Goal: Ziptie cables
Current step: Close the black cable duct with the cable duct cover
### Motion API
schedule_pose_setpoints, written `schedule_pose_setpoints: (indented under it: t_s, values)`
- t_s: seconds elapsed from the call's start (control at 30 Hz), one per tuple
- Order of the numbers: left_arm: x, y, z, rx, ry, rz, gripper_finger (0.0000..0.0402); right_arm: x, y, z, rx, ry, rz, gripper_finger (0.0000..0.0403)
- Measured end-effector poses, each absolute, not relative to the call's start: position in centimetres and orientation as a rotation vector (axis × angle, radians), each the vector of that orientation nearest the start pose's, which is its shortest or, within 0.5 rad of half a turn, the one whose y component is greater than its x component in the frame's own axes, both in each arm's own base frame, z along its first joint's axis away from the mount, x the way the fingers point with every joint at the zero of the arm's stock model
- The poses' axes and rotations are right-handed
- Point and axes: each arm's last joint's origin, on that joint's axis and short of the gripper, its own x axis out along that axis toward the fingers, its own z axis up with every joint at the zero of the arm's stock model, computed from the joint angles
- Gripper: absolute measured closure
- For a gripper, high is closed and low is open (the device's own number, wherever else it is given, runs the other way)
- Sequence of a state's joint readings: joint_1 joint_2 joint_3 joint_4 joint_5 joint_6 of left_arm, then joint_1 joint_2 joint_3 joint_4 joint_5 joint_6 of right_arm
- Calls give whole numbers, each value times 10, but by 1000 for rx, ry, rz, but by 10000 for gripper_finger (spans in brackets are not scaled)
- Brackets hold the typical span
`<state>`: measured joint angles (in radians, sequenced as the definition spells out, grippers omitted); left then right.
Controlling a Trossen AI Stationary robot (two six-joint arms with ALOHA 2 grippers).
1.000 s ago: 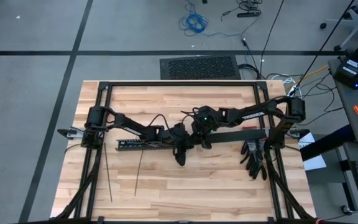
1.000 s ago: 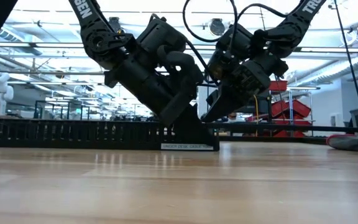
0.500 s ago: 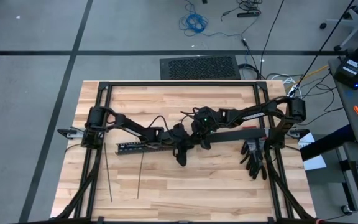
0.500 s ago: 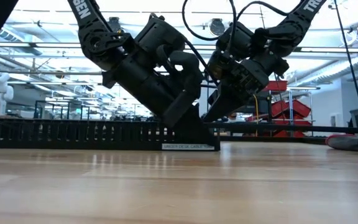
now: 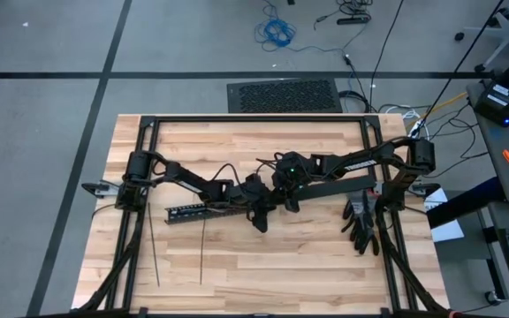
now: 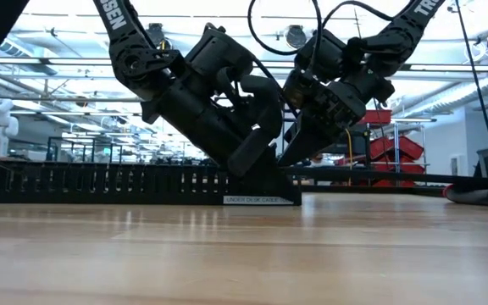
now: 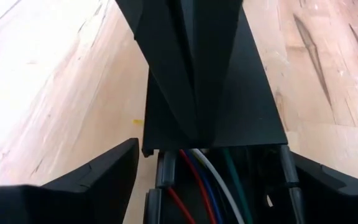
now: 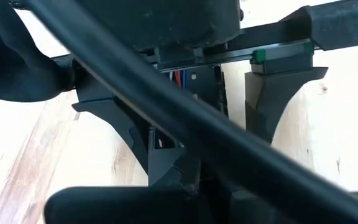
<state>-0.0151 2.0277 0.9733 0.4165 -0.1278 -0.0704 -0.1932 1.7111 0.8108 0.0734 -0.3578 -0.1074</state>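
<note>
Here both pincers meet mid-worktop (image 5: 237, 265) over the slotted duct (image 5: 197, 210) — likely steadying it, since the cables (image 7: 207, 180) lie inside. The left pincer (image 7: 210, 155) straddles the duct's cover with fingers spread; the right pincer (image 5: 283, 187) is shut, holding nothing I can make out. One ziptie lies apart, the other against the duct. Since the previous frame the duct has slewed slightly — its free end nearer the front edge.

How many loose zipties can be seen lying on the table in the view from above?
2. One ziptie lies near the table's left edge, below the left arm's base. The second ziptie lies to its right, below the slotted duct. Others may be hidden under the arms.
</note>
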Motion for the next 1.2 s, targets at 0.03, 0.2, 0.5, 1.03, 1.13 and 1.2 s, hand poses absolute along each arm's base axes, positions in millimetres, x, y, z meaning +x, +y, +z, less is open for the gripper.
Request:
schedule_pose_setpoints:
  t_s: [0.03, 0.2, 0.5, 1.03, 1.13, 1.2]
  values:
    - [387, -2, 100, -22, 629, 132, 88, 316, -52, 140, 124, 786, 197, 403]
    - [388, -3, 103, -23, 613, 133, 87, 316, -51, 140, 123, 787, 199, 403]
    - [380, -12, 138, -16, 613, 106, 87, 316, -51, 140, 117, 788, 203, 403]
    - [349, -20, 139, -56, 883, 205, 87, 316, -50, 140, 117, 789, 210, 403]
    - [347, -19, 137, -61, 884, 220, 87, 316, -50, 140, 117, 788, 211, 403]
    - [347, -19, 136, -55, 879, 231, 87, 317, -50, 140, 116, 785, 211, 403]
